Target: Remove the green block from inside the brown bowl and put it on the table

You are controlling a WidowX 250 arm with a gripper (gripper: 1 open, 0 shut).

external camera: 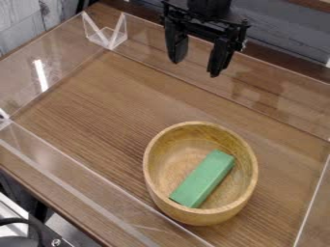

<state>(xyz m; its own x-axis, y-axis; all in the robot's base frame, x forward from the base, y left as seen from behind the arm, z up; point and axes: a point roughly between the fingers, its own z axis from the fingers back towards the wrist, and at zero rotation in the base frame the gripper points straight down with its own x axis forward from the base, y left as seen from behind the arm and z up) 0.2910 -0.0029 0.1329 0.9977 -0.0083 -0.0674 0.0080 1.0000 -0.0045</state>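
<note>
A light tan wooden bowl (202,172) sits on the wood-grain table (103,116) toward the front right. Inside it lies the green block (204,179), a flat bright green bar resting diagonally across the bowl's bottom. My gripper (198,53) hangs at the back of the table, well above and behind the bowl. Its black fingers (172,43) point downward, spread apart, with nothing between them.
Clear plastic walls (77,188) run around the table's edges, one along the front left and one along the right side. A folded clear plastic piece (106,31) stands at the back left corner.
</note>
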